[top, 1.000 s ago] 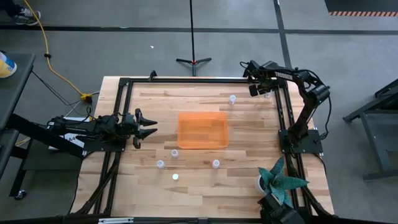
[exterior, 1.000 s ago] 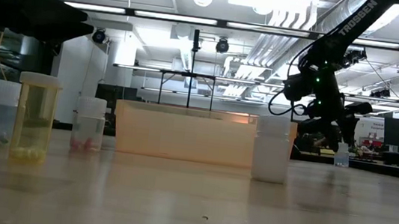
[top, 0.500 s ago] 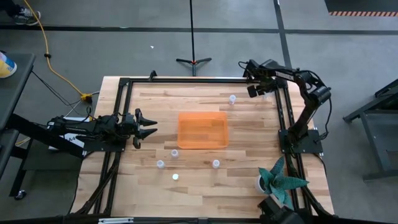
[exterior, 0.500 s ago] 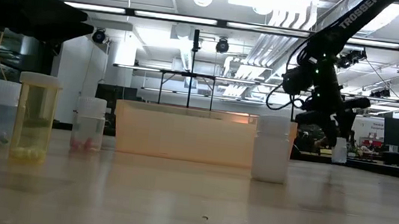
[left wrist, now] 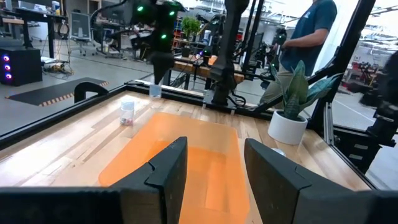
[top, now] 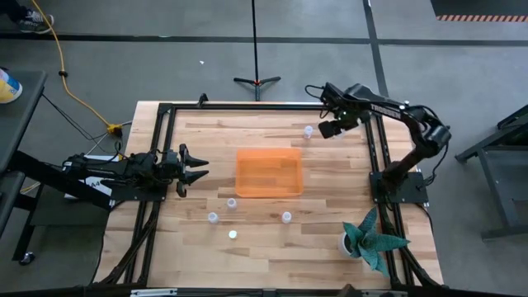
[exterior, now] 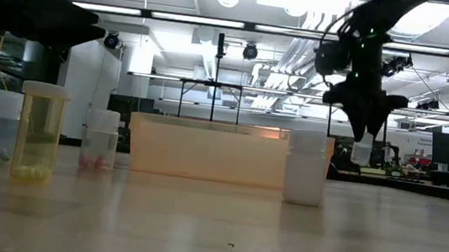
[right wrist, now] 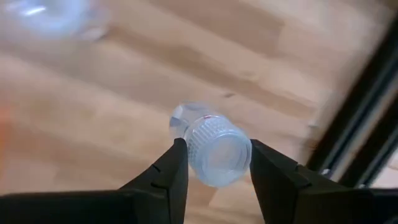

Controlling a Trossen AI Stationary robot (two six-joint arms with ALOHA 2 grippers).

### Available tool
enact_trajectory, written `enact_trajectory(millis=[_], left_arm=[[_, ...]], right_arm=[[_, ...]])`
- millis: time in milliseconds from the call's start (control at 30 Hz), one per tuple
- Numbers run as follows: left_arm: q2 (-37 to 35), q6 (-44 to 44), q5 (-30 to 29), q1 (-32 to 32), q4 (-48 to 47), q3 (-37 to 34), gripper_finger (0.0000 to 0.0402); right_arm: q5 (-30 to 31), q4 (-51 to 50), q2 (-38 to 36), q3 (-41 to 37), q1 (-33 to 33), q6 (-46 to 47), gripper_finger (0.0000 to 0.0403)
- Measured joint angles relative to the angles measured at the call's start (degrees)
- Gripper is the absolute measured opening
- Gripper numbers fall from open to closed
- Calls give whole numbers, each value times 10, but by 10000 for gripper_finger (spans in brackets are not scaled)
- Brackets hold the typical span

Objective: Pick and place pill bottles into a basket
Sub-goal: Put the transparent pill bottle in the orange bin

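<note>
The orange translucent basket (top: pixel 268 172) lies at the table's middle. My right gripper (top: pixel 328 129) hangs over the table's far right part, to the right of the basket, shut on a small clear pill bottle (right wrist: pixel 210 144), which also shows in the low view (exterior: pixel 361 152). One bottle (top: pixel 308 130) stands on its base just left of it. Several more bottles (top: pixel 232 202) (top: pixel 213 218) (top: pixel 286 217) stand near the basket's near side. My left gripper (top: pixel 198 170) is open and empty, left of the basket. My right gripper pinches the bottle's white ribbed cap (right wrist: pixel 219 155) by its sides between the two fingers (right wrist: pixel 175 163). The fingers come from above, pointing down. The bottle hangs below the fingertips, a little tilted, lifted clear of the table (exterior: pixel 361 152).
A teal leafy plant in a white pot (top: pixel 371 239) stands at the near right corner. A black frame (top: pixel 373 148) runs along the table's edges. A person (left wrist: pixel 311 31) stands beyond the table's right side. Bare wood (top: pixel 198 124) lies far left of the basket.
My right gripper has gone up and toward the table's left edge, nearer the basket, with the bottle. The bottle, low by the table a second ago, now hangs lifted clear.
</note>
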Motion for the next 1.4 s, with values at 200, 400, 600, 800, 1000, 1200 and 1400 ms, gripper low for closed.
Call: enact_trajectory(millis=[200,400,600,800,1000,1200,1400], left_arm=[[0,0,0,0,0,0,195],[0,0,0,0,0,0,195],[0,0,0,0,0,0,195],[0,0,-1,0,0,0,195],[0,0,-3,0,0,0,195],[0,0,-6,0,0,0,195],[0,0,-7,0,0,0,195]], right_arm=[[-34,7,-61,1,76,27,138],[-55,79,-79,1,175,55,137],[-74,159,-76,1,261,71,137],[-67,234,-71,1,329,67,136],[-61,304,-47,4,367,37,136],[-28,238,24,106,373,-25,136],[9,130,118,251,364,-86,136]])
